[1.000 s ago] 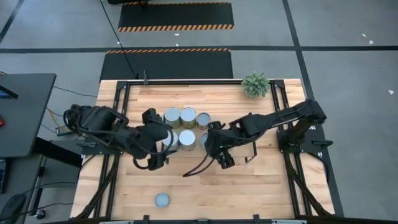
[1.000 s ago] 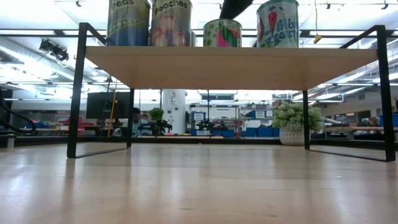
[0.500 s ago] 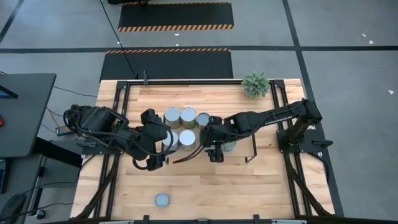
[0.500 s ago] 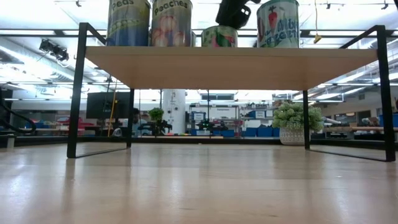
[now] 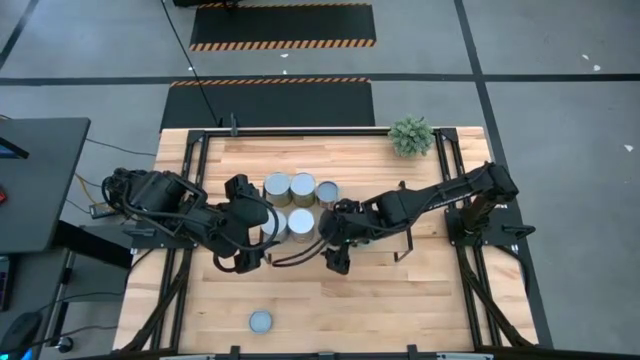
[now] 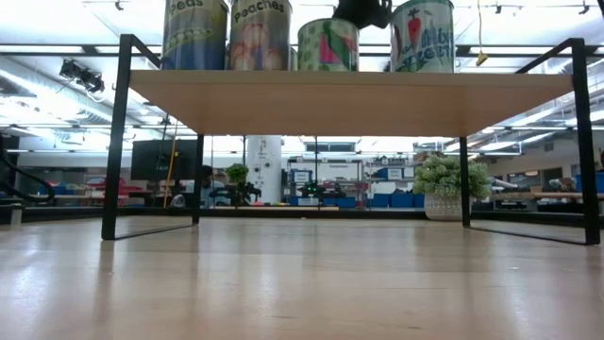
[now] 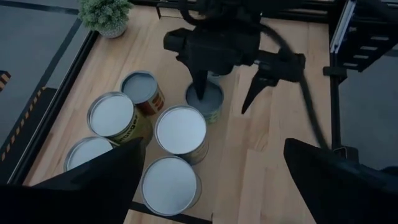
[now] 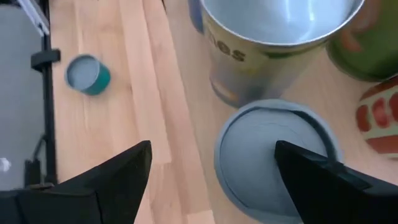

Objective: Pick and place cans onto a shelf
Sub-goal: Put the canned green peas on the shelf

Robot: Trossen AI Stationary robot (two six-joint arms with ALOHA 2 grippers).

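Observation:
Several cans stand upright in a cluster on top of the shelf [image 6: 359, 99], wide silver-topped ones [image 7: 180, 129] and smaller blue-grey-topped ones [image 7: 142, 84]. My right gripper [image 5: 337, 258] is open just above the green-labelled can [image 7: 205, 102] at the cluster's right end. One finger [image 7: 200, 87] is over that can's top and the other is off its near side. My left gripper [image 5: 248, 255] hangs open high over the cluster's left side, with nothing between its fingers. One more can [image 5: 260, 321] stands on the table near the front edge. My right gripper has one finger [image 8: 323, 180] over the blue-grey top [image 8: 261, 155] of the green-labelled can, coming slanting down from the table's right. I cannot tell whether it touches the top. The can stands upright on the shelf.
A small potted plant [image 5: 411, 135] stands at the table's far right corner. Black frame rails [image 5: 300, 131] run along the table's far edge and sides. Bare wood lies on the shelf to the right of the cans [image 7: 273, 143] and on the table's near half.
My right gripper has gone toward the table's left, in over the cluster's right end, and has rolled about its own axis while staying open. In the low view the green-labelled can now shows a little further left and taller than before.

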